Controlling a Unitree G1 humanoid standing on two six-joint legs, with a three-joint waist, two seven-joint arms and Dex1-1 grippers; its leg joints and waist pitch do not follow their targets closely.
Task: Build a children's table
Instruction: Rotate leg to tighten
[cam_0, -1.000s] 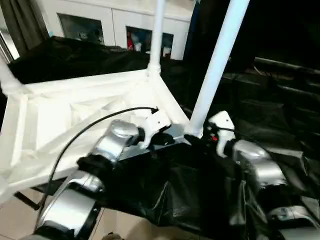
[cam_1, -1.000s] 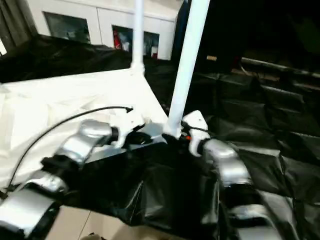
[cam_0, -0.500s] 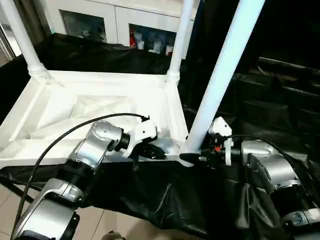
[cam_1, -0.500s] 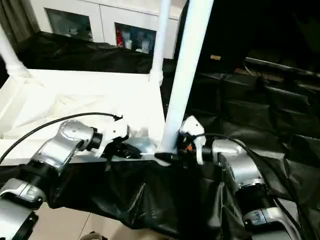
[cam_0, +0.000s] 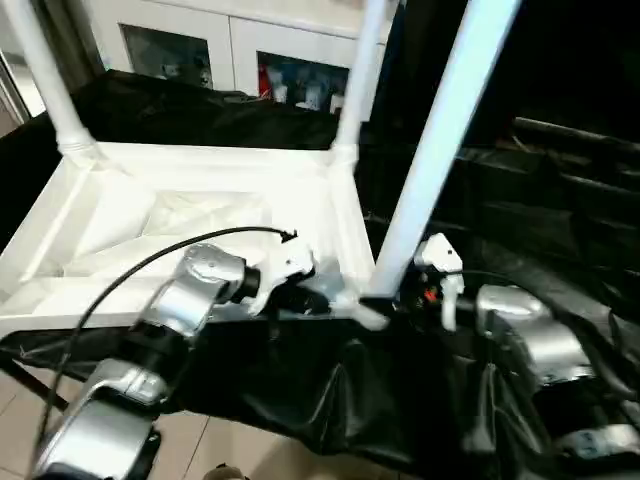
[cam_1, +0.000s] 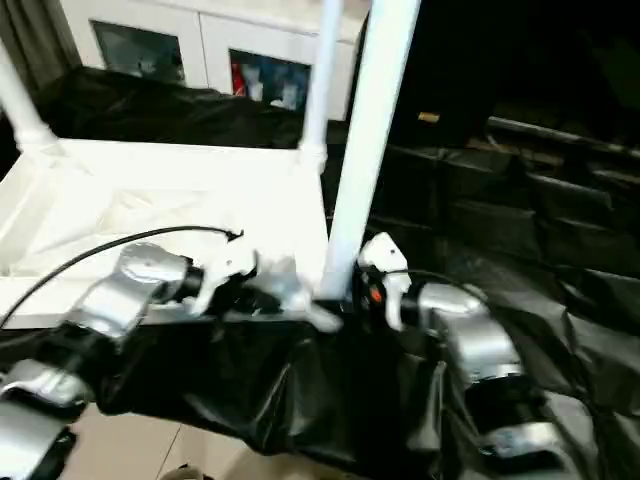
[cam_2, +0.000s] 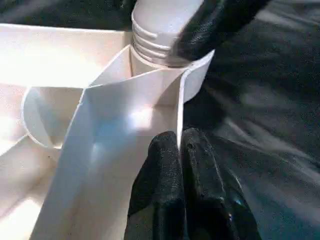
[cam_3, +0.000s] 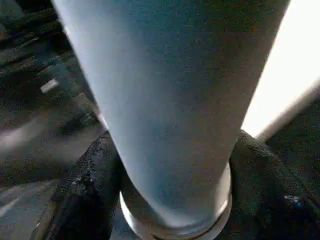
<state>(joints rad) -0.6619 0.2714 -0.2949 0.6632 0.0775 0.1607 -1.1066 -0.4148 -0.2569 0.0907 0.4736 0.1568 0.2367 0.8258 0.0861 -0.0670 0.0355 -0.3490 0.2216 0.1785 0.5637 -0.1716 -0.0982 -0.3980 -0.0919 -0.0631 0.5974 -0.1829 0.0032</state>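
Now right gripper (cam_0: 392, 300) around leg (cam_0: 440, 150)

White table top (cam_0: 200, 215) (underside up), legs (cam_0: 440, 150) upright

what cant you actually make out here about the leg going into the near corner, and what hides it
- Near leg: its upper end is cut off by the top edge of both eye views.
- How deep it sits in the corner socket: the right gripper covers the right side of that joint in the left wrist view; motion blur smears it in the eye views.
- Table top: its near left corner runs off the left edge of both eye views.
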